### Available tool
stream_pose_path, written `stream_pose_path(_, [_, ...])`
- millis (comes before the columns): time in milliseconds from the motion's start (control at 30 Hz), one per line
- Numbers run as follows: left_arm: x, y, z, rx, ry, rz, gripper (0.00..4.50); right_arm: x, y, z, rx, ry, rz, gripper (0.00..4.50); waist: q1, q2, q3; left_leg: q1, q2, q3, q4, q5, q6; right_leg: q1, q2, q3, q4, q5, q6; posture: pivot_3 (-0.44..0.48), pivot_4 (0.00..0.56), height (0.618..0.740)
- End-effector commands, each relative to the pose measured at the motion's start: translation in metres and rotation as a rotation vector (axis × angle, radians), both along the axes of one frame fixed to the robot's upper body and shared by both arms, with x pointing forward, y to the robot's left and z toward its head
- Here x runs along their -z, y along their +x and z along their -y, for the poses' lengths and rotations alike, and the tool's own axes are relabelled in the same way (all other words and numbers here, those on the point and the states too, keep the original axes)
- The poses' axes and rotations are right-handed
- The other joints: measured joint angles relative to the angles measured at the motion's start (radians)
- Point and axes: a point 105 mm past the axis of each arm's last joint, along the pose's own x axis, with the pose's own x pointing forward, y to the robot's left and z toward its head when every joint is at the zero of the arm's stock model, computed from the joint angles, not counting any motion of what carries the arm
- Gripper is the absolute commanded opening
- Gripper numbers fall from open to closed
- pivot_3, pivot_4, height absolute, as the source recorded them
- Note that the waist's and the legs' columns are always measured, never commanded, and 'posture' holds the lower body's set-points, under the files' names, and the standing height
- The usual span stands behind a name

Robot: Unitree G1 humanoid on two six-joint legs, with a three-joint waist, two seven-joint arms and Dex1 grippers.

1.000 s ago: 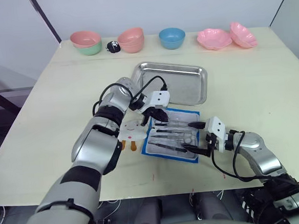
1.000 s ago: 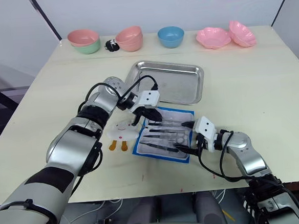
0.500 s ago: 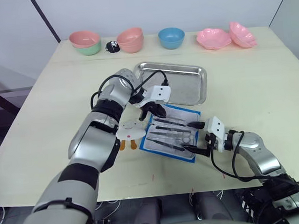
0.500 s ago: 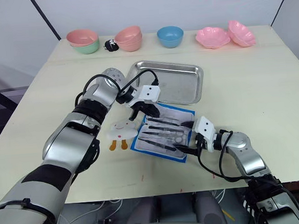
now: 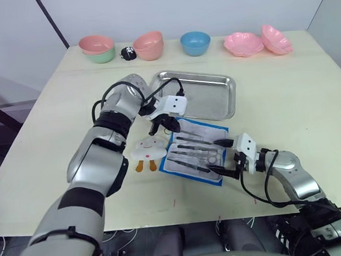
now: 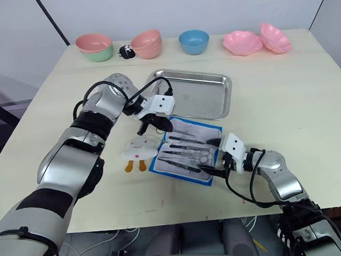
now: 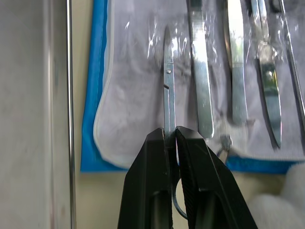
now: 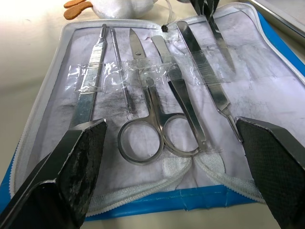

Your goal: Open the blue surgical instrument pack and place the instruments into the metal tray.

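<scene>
The blue surgical instrument pack [image 5: 216, 129] lies open just in front of the metal tray [image 5: 212, 96], its pale lining [image 8: 267, 95] facing up. Several silver instruments [image 5: 191, 154] lie side by side in it under clear straps, among them ring-handled scissors [image 8: 155, 126]. My left gripper [image 5: 166, 127] is at the pack's far left corner, shut on a slim pair of scissors [image 7: 168, 86] whose blade points over the lining. My right gripper [image 5: 222, 156] is open at the pack's right edge, one finger [image 8: 71, 167] on each side of the instruments' handles.
A white toy with orange feet [image 5: 148, 150] lies against the pack's left side. Along the table's back edge stand pink and green bowls [image 5: 97, 48], stacked pink bowls [image 5: 149, 45], a blue bowl [image 5: 195, 43] and two pink flower-shaped dishes [image 5: 243, 44].
My left gripper has shifted a little to the left, from over the pack's far edge to its far left corner. The right arm has stayed put.
</scene>
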Motion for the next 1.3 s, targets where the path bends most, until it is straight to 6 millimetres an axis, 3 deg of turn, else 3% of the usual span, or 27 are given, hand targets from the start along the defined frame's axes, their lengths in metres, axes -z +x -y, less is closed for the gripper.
stream_pose_path(33, [-0.02, 0.002, -0.008, 0.004, 0.003, 0.045, 0.08, 0.042, -0.017, 0.001, -0.016, -0.083, -0.169, 4.5, 0.0, 0.0, 0.0, 0.0, 0.0, 0.0, 0.0, 0.0, 0.0, 0.0, 0.0, 0.0, 0.0, 0.0, 0.0, 0.0, 0.15, 0.74])
stream_pose_path(400, [-0.045, 0.0, -0.036, -0.073, -0.079, 0.058, 0.08, 0.042, -0.016, -0.001, -0.021, -0.078, -0.169, 4.5, -0.005, 0.0, 0.0, 0.0, 0.001, 0.0, 0.0, 0.0, 0.0, 0.0, 0.0, 0.0, 0.0, 0.0, 0.0, 0.0, 0.15, 0.74])
stream_pose_path(600, [-0.07, 0.002, -0.033, -0.159, -0.334, 0.046, 0.08, 0.043, -0.017, -0.001, -0.024, -0.08, -0.17, 4.5, -0.01, 0.0, 0.0, 0.0, 0.001, -0.001, 0.0, 0.0, 0.0, 0.0, 0.0, 0.0, 0.0, 0.0, 0.0, 0.0, 0.15, 0.74])
stream_pose_path(733, [-0.082, 0.016, -0.026, -0.317, -0.579, 0.061, 0.08, 0.043, -0.018, -0.001, -0.027, -0.083, -0.167, 4.5, -0.011, 0.0, 0.0, 0.0, 0.001, -0.001, 0.0, 0.0, 0.0, 0.0, 0.0, -0.001, 0.0, 0.0, 0.0, 0.0, 0.15, 0.74])
stream_pose_path(900, [-0.081, 0.029, -0.024, -0.472, -0.74, 0.085, 0.08, 0.043, -0.018, 0.001, -0.025, -0.089, -0.164, 4.5, -0.012, 0.0, 0.0, 0.0, 0.001, -0.001, 0.0, 0.0, 0.0, 0.0, 0.0, -0.001, 0.0, 0.0, 0.0, 0.0, 0.15, 0.74])
stream_pose_path(1300, [-0.048, 0.068, -0.015, -0.93, -0.888, 0.24, 0.08, 0.041, -0.018, 0.002, -0.016, -0.088, -0.157, 4.5, -0.007, -0.001, 0.0, 0.0, 0.0, -0.002, 0.0, 0.0, 0.0, 0.0, 0.0, -0.001, 0.0, 0.0, 0.0, 0.0, 0.15, 0.74])
